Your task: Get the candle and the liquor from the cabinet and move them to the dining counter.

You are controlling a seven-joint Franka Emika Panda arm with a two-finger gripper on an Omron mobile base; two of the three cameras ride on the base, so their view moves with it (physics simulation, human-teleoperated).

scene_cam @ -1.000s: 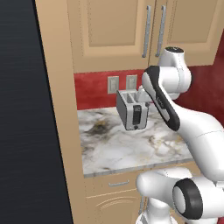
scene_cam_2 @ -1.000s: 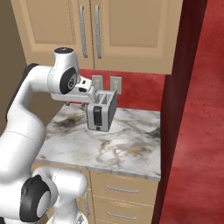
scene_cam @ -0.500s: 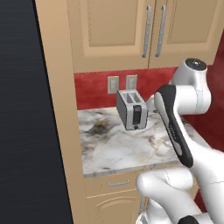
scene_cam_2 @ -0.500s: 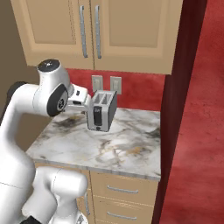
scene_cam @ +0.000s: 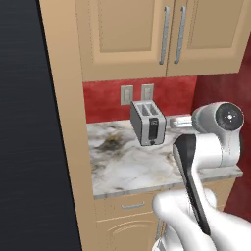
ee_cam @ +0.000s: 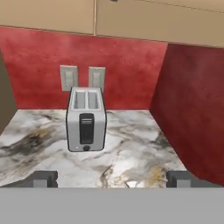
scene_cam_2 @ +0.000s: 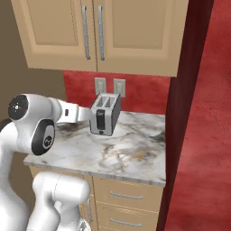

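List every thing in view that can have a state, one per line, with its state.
cabinet: both doors shut.
toaster: upright on the worktop, slots empty.
drawer: shut.
gripper: open, fingertips wide apart, holding nothing, held back well above worktop height.

The cabinet (scene_cam: 162, 37) fills the top of both base views: light tan, panelled doors shut, two vertical silver bar handles (scene_cam_2: 92, 31) side by side at its centre.
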